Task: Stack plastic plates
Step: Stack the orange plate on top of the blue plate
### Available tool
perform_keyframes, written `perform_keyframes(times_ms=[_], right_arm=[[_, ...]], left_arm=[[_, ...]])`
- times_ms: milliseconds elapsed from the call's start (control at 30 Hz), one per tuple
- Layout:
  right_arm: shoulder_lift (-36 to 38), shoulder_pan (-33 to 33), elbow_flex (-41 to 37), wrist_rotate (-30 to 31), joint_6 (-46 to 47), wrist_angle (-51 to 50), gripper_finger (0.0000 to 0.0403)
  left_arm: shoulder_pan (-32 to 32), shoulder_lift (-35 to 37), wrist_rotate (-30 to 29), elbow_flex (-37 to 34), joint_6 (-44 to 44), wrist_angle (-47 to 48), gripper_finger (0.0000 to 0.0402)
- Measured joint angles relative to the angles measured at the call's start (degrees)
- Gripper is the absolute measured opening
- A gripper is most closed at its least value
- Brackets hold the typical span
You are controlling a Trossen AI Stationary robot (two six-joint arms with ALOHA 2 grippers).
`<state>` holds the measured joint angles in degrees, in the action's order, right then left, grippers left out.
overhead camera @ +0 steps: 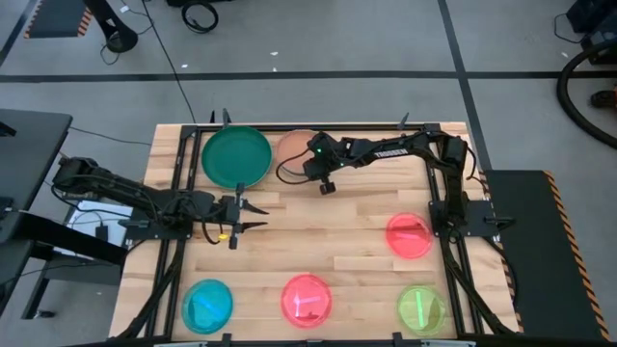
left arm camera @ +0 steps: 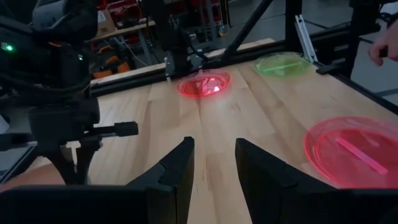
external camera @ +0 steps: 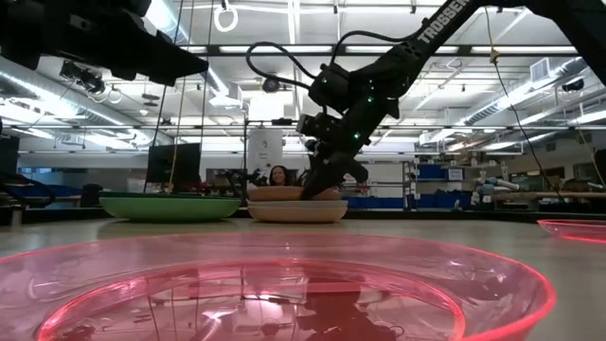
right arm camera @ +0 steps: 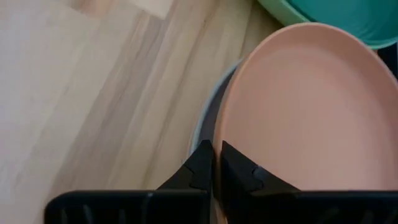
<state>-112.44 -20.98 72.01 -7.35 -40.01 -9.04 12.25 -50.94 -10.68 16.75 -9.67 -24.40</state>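
Observation:
Two large plates sit at the table's far edge: a green one (overhead camera: 236, 157) (external camera: 170, 206) and, to its right, a pink plate (overhead camera: 294, 146) (right arm camera: 305, 106) lying over a pale blue plate (right arm camera: 204, 121) (external camera: 296, 212). My right gripper (overhead camera: 326, 184) (right arm camera: 216, 149) is shut on the pink plate at its near right side. My left gripper (overhead camera: 238, 218) (left arm camera: 213, 155) hovers open over bare wood left of the table's middle, below the green plate in the high view. Small translucent plates lie flat: cyan (overhead camera: 207, 304), pink (overhead camera: 307, 299), lime (overhead camera: 421, 308), red (overhead camera: 409, 235). My right gripper pinches the pink plate's rim (right arm camera: 222, 127) between its two fingers (right arm camera: 200, 167), one on the inner face and one on the outer. It comes slanting down from the table's right side (external camera: 327, 180). The plate stays over the pale blue plate, about level.
Black frame rails run along the table's left, right and far edges (overhead camera: 174, 164). Open wood lies in the table's middle (overhead camera: 318, 236). A person's hand (left arm camera: 384, 48) shows beyond the table's edge in the left wrist view. The pink small plate fills the low view's foreground (external camera: 275, 294).

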Motion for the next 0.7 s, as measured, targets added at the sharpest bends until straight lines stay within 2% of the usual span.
perform_keyframes(times_ms=[333, 533, 700], right_arm=[[0.07, -0.04, 0.0, 0.75, 2.67, 0.7, 0.0115], [3.12, 2.16, -0.02, 7.43, 2.53, 0.12, 0.0149], [9.3, 5.05, -0.02, 12.3, 2.57, -2.16, 0.0155]], left_arm=[[0.0, 0.0, 0.0, 0.0, -0.02, -0.53, 0.0125], [0.0, -0.66, 0.0, -0.05, 0.46, -0.64, 0.0125], [-0.02, -1.35, 0.0, -0.07, 0.46, -1.75, 0.0125]])
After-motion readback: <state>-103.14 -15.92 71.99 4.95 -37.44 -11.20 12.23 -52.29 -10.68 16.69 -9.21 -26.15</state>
